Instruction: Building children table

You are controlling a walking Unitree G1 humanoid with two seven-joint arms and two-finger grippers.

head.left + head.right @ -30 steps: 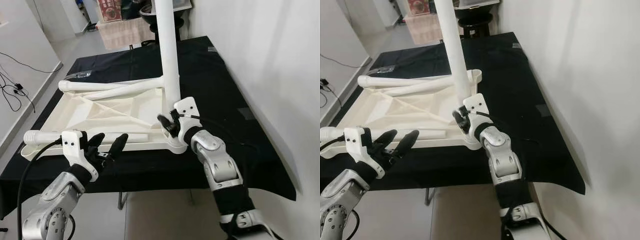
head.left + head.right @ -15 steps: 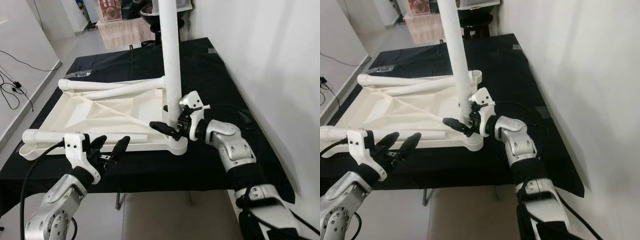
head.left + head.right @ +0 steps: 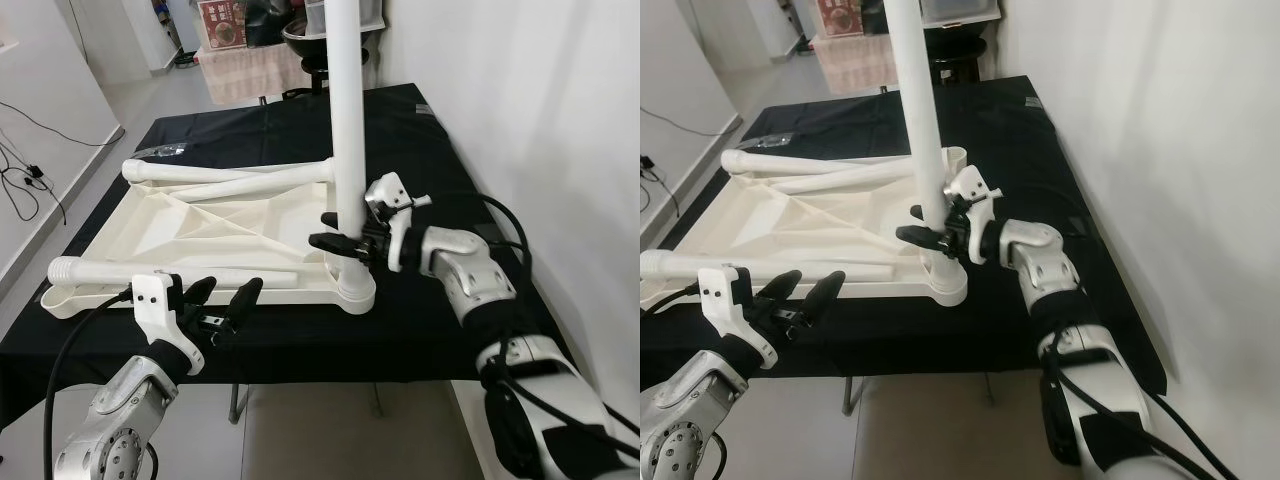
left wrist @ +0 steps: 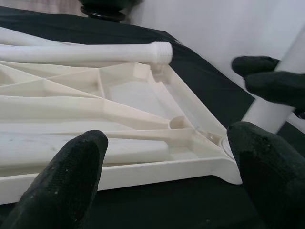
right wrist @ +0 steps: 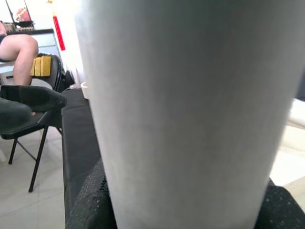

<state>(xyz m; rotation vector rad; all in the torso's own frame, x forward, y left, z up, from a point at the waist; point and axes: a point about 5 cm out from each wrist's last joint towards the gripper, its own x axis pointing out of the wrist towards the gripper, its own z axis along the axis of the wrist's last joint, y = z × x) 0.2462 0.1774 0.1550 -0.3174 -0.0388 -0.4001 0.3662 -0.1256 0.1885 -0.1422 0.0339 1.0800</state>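
The white children's table top (image 3: 200,225) lies upside down on the black-covered table (image 3: 420,130). One white leg (image 3: 347,130) stands upright in its near right corner socket (image 3: 352,290). My right gripper (image 3: 342,240) reaches in from the right and is shut on this leg just above the socket; the leg (image 5: 181,109) sits tight between the pads. A loose leg (image 3: 150,272) with a threaded end lies along the near edge. My left gripper (image 3: 228,290) hangs open at the front edge, nothing between its fingers (image 4: 71,176), facing the top's near rim (image 4: 143,169).
Two more loose legs (image 3: 230,172) lie across the far side of the top. A white wall (image 3: 540,120) runs close along the right. Cables (image 3: 20,170) trail over the floor at left. A seated person's leg (image 5: 21,52) and a black chair (image 5: 33,102) are beyond the table.
My right arm has swung from in front of the leg round to its right side, its gripper turning around the leg. The left gripper stays open and sits slightly lower.
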